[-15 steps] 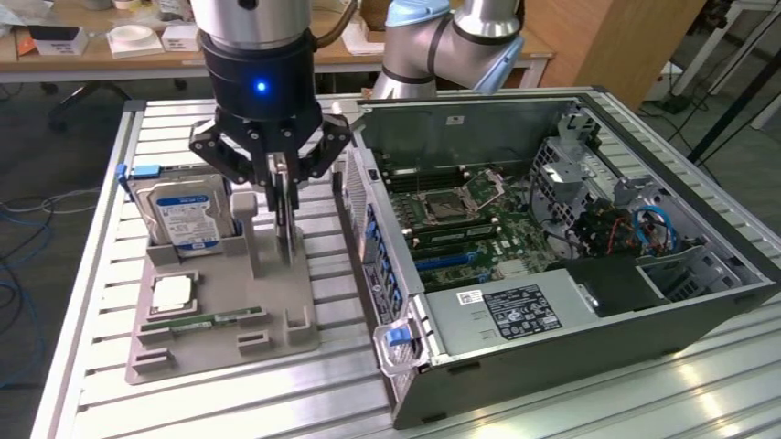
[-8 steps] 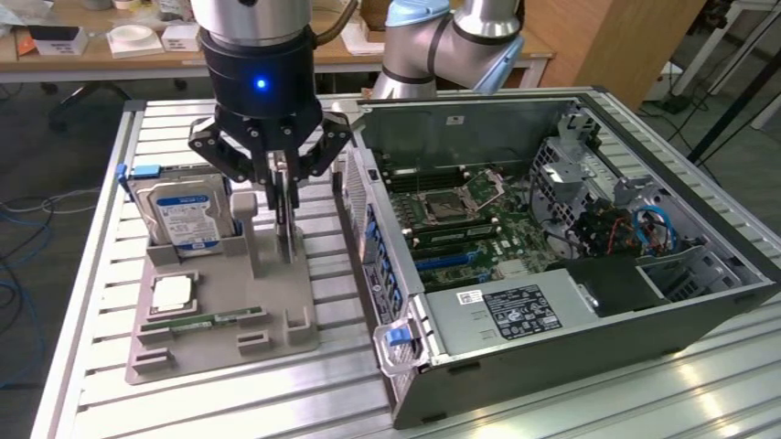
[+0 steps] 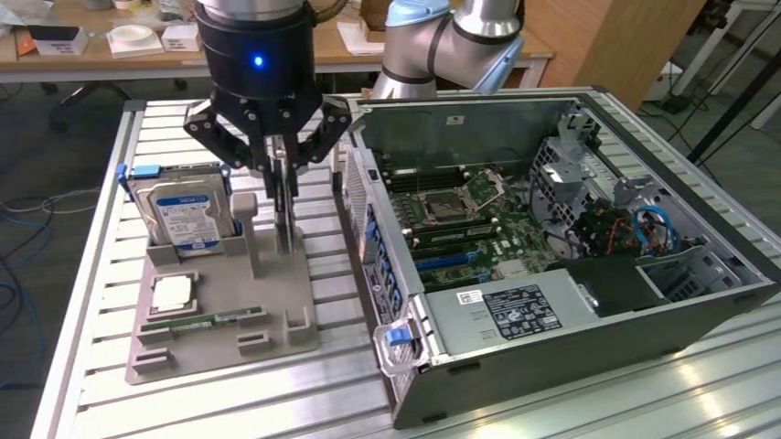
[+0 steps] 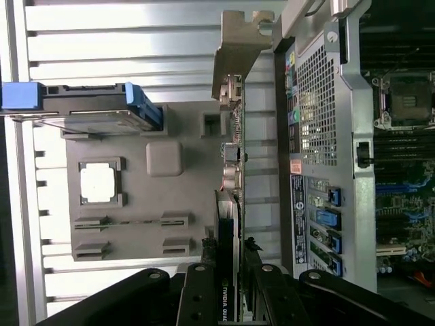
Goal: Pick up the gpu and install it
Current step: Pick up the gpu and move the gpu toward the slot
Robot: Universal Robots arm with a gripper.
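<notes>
The gpu (image 3: 285, 215) is a thin dark card standing on edge over the grey parts tray (image 3: 219, 343). My gripper (image 3: 283, 169) comes down from above and is shut on the card's upper edge. I cannot tell whether the card's lower end still rests in the tray's holder. In the wrist view the gpu (image 4: 231, 204) runs edge-on away from my gripper (image 4: 230, 299), with one finger pressed to each face. Its silvery end bracket (image 4: 238, 54) is at the far end. The open computer case (image 3: 683, 315) lies at the exterior view's right, blue expansion slots (image 3: 445, 261) showing on the motherboard.
On the tray stand a silver hard drive (image 3: 183, 215) with a blue-white label, a square processor (image 3: 171, 293) and a green memory stick (image 3: 201, 322). The case's rear wall (image 4: 326, 136) runs close beside the card. A slatted metal table (image 3: 98, 274) carries everything.
</notes>
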